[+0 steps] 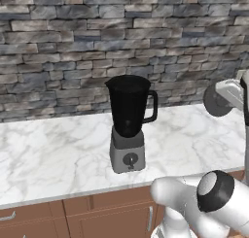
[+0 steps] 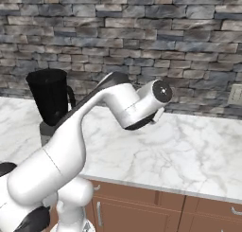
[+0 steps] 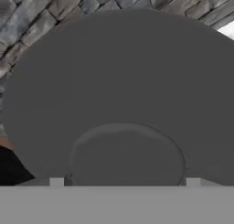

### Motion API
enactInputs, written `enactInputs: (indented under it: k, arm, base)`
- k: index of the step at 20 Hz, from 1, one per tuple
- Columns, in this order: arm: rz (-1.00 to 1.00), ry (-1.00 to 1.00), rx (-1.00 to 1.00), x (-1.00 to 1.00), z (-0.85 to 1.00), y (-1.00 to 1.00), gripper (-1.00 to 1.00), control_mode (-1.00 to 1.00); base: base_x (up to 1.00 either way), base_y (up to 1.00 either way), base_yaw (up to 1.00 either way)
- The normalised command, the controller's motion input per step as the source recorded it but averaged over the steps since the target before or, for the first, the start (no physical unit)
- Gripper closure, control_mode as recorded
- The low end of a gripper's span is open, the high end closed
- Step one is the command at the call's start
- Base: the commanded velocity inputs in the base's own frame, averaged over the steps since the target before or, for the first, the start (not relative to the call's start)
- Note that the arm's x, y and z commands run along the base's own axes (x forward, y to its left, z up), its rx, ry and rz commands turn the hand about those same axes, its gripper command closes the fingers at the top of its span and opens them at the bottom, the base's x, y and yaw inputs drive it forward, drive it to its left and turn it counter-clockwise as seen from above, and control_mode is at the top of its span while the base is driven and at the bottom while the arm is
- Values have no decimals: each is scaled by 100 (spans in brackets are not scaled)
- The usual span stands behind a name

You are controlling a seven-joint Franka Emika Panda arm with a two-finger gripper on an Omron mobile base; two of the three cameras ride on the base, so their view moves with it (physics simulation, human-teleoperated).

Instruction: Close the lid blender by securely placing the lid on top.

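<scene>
The blender (image 1: 128, 108) stands upright on the marble counter (image 1: 48, 154), its dark jar open at the top, handle to the right, grey base and dial facing front. In the right base view the blender (image 2: 51, 99) shows at the far left, partly behind my arm. The lid (image 3: 119, 81), a dark-grey disc with a raised centre, sits very close in the hand view. My gripper (image 3: 124, 182) is shut on that raised centre, one fingertip on each side. The lid (image 1: 217, 101) hangs on edge in the air, well to the right of the blender and about level with the jar.
A stone wall (image 1: 58, 47) backs the counter. Wooden cabinet fronts (image 1: 97, 217) run below its front edge. A wall outlet (image 2: 235, 94) sits at the far right. My arm's elbow (image 2: 142, 105) arches over the counter's middle.
</scene>
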Motion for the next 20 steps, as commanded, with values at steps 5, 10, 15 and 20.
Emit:
enactInputs:
  k: [5, 10, 15, 20]
  arm:
    - [3, 0, -8, -2, 85, 100, 100, -100]
    - [5, 0, -11, -1, 86, 99, 100, -100]
    - [7, 1, -15, -3, 90, 89, 100, -100]
    - [8, 0, -13, 0, 60, 71, 100, -100]
  base:
    - [0, 0, 0]
    - [0, 0, 0]
    - [0, 0, 0]
    - [0, 0, 0]
